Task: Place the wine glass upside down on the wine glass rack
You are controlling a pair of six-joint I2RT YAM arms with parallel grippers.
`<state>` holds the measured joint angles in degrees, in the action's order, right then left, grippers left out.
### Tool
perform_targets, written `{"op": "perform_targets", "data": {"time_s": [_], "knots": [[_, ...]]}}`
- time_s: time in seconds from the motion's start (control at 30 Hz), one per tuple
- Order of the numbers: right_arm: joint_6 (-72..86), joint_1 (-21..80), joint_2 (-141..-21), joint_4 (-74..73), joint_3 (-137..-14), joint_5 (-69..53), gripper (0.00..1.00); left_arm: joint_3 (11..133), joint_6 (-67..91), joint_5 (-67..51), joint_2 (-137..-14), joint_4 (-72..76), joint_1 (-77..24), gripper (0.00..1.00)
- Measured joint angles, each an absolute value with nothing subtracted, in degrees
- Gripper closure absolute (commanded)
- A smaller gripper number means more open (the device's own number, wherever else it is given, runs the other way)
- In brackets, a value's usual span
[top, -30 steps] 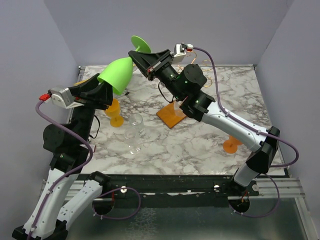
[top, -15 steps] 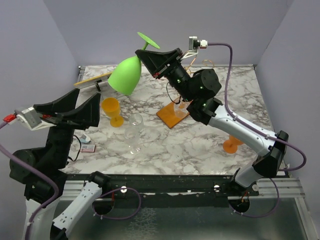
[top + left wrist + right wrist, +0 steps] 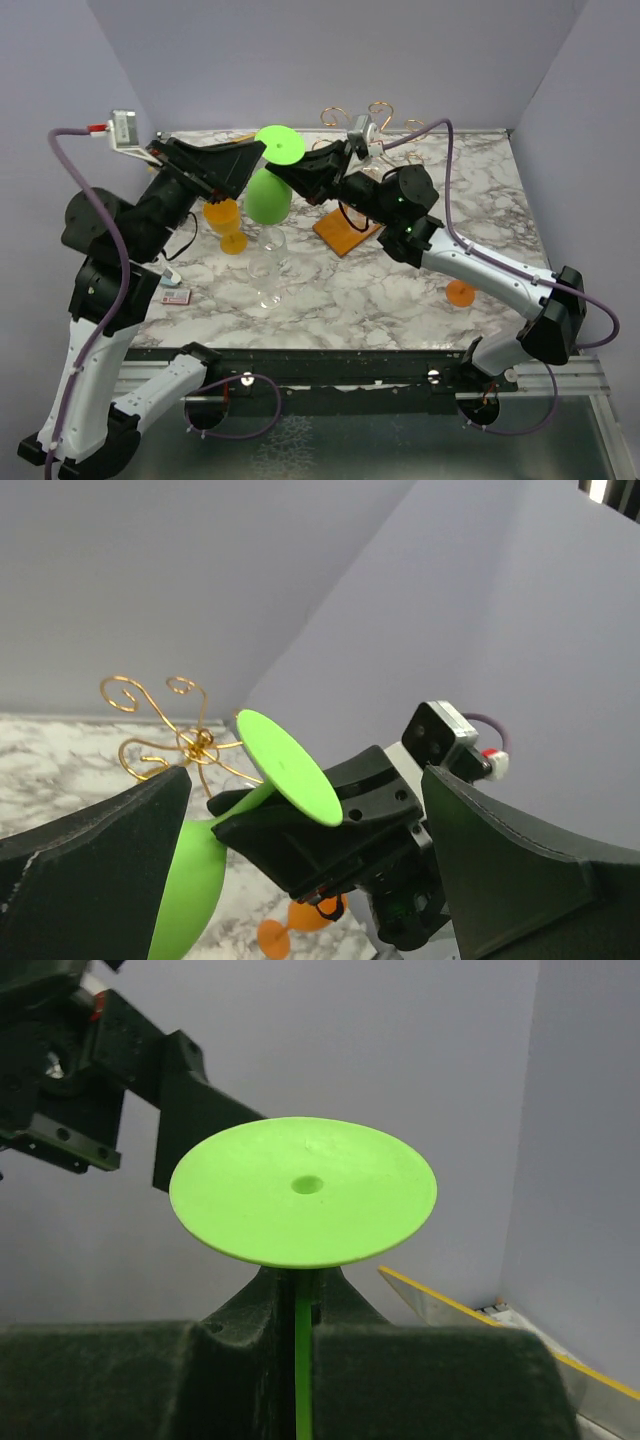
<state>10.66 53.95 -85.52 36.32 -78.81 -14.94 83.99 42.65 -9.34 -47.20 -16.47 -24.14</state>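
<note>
Moved: our left pincer [image 3: 250, 165], spread apart, rises beside the lowered wine glass [image 3: 268, 197].
Right pincer [image 3: 285, 178]: we see it clamped on the stem.

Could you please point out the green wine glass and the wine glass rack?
green wine glass [image 3: 267, 198], top external view, on its bowl.
wine glass rack [image 3: 342, 237], top external view, on its flat base.

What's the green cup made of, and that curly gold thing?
The green wine glass looks like matte plastic: opaque, evenly coloured, not see-through, with a small dimple in its foot. The wine glass rack is probably thin gold-coloured metal wire, bent into curls.
</note>
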Motion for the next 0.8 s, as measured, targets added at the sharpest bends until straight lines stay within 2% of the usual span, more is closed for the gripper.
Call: {"op": "perform_targets", "data": {"time_s": [0.07,0.17,0.37,0.63,0.8], "knots": [[8.45,53.95,-84.95,38.96,-76.34,-16.67,0.99,83.59,44.69,-10.61,-48.88,-16.36,-24.14,0.02],[5.39,53.95,-84.64,41.85,-73.97,-19.05,0.99,82.06,48.05,-12.1,-49.47,-16.32,-24.14,0.09],[0.08,53.95,-84.64,45.5,-72.73,-22.06,0.99,82.89,50.98,-12.19,-49.45,-17.28,-24.14,0.37],[-5.08,53.95,-84.64,47.13,-72.71,-23.94,0.99,82.94,52.1,-12.21,-49.82,-19.62,-24.14,0.59],[-7.2,53.95,-84.71,47.09,-72.71,-25.26,0.99,82.94,52.07,-13.19,-51.42,-19.81,-24.14,0.77]]}}
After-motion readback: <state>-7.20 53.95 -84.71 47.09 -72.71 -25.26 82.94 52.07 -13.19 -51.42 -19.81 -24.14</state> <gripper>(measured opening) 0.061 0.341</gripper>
